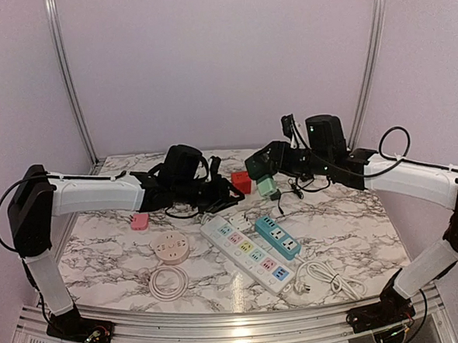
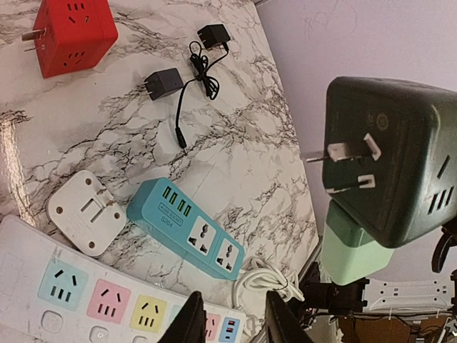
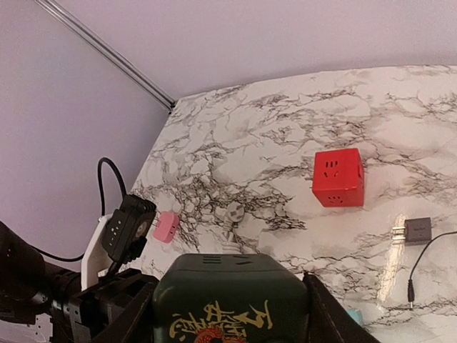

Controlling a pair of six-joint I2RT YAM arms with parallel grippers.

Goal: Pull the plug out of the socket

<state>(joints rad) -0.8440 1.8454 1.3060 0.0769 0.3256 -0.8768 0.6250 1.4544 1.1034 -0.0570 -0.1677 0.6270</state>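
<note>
1. Left wrist view: dark green cube socket (image 2: 385, 157) is held up off the tabletop (image 2: 235, 128). A light green plug block (image 2: 353, 250) sits against the cube's lower face, touching, apparently plugged in.
2. Step in hand (judged): left pincer (image 2: 235, 304) takes the light green block. Close on the block's flat sides just below the cube, then pull straight away from the cube along the pins. Do not twist, or the pins may bind.
3. Left pincer: partly open, nothing between its fingers, beside the cube and not touching it.
4. Right pincer (image 3: 232, 314): clamped on the cube's sides. It should brace against the pull.
</note>
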